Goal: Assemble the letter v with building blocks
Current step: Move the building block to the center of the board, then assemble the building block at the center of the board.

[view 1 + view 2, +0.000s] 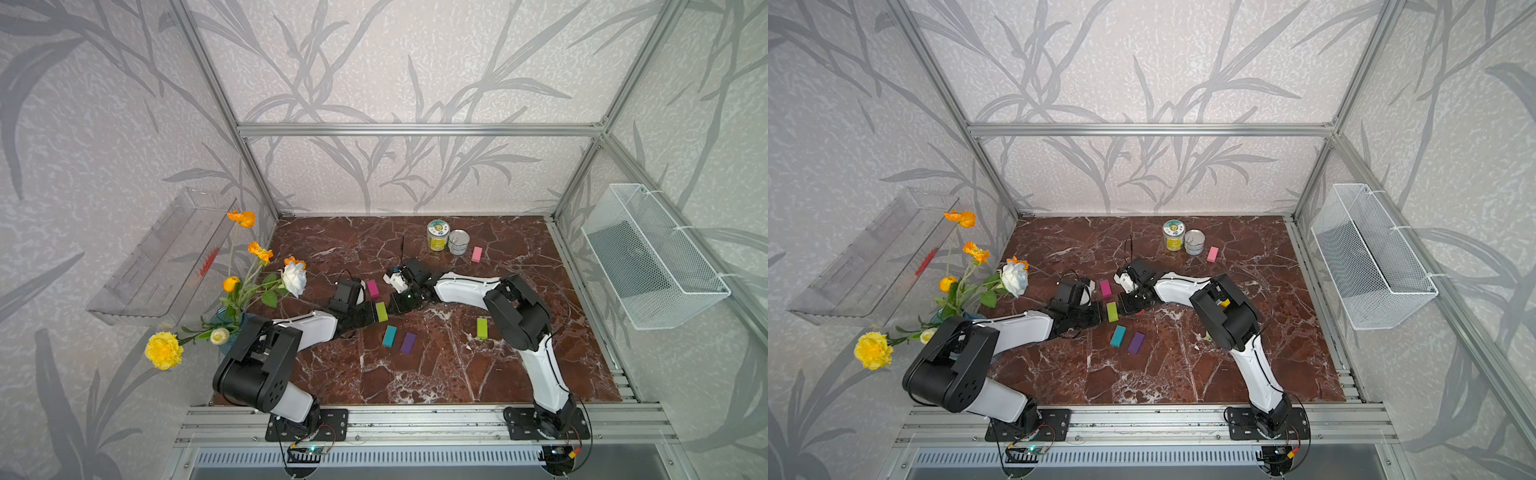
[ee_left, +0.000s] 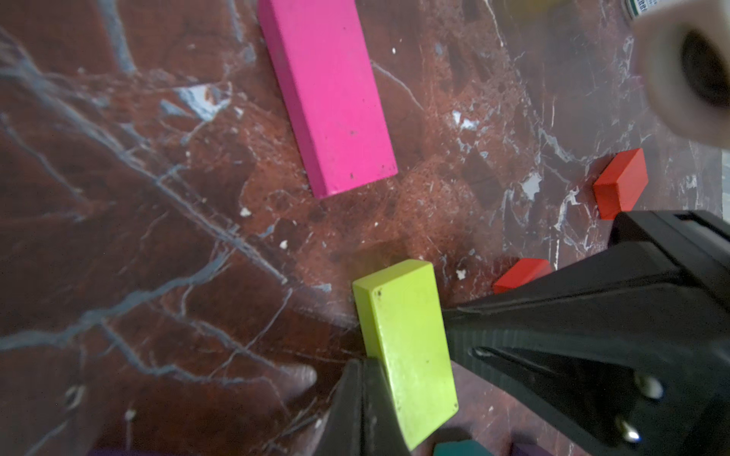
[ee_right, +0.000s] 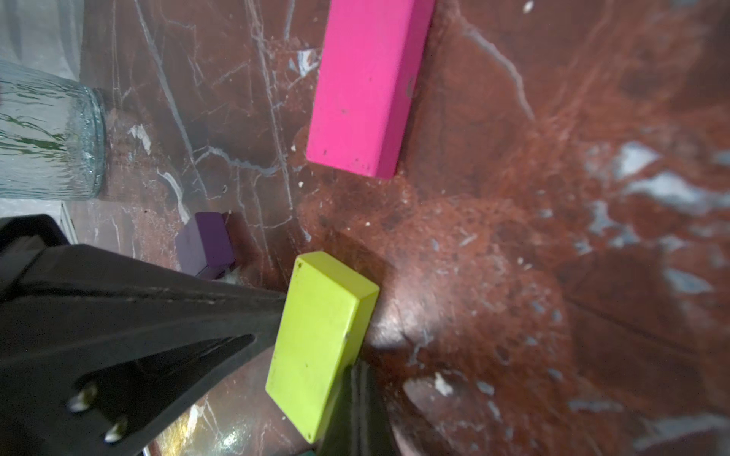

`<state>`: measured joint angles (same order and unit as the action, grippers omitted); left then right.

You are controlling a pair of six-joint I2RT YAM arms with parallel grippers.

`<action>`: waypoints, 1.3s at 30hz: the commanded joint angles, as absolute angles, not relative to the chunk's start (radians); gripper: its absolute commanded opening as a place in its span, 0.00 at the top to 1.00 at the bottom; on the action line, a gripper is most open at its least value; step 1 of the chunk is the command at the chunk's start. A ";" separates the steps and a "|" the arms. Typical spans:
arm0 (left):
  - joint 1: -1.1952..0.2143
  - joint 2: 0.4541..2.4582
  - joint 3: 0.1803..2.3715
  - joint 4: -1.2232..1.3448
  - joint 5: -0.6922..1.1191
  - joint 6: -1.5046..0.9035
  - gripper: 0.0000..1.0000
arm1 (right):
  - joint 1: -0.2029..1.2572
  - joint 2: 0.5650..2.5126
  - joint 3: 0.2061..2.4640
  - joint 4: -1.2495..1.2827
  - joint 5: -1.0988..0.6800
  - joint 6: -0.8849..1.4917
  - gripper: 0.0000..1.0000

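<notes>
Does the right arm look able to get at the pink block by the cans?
Probably yes: the pink block lies apart from the silver can, nothing on it, and the right gripper is shut on nothing.

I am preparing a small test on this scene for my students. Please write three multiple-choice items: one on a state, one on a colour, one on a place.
1. How do the left gripper and the right gripper stand?
A. both wide open
B. both shut
C. one open, one shut

2. What colour is the block between their tips?
A. teal
B. yellow
C. lime green

3. Where is the pink block?
A. beside the silver can
B. between the grippers
C. lifted by the left gripper

Key:
1 B, each wrist view shows its own gripper as one closed tip.
2 C, the lime green block lies between the black tips in both wrist views.
3 A, in both top views it lies right next to the can.
</notes>
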<state>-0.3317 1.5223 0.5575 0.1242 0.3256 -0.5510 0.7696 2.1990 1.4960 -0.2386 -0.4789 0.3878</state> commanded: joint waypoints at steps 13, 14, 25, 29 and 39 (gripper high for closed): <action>-0.341 1.441 0.513 0.005 0.205 -0.553 1.00 | 0.779 2.134 1.427 -0.249 -0.451 0.375 0.98; -0.341 1.429 0.509 0.005 0.194 -0.552 1.00 | 0.781 2.121 1.398 -0.229 -0.467 0.393 0.98; -0.318 1.412 0.499 0.052 0.203 -0.554 1.00 | 0.798 2.054 1.230 -0.102 -0.517 0.491 0.99; -0.311 1.426 0.491 0.107 0.239 -0.564 1.00 | 0.801 2.072 1.233 -0.064 -0.546 0.517 0.99; -0.305 1.509 0.475 0.222 0.302 -0.609 1.00 | 0.802 2.144 1.302 -0.016 -0.566 0.552 1.00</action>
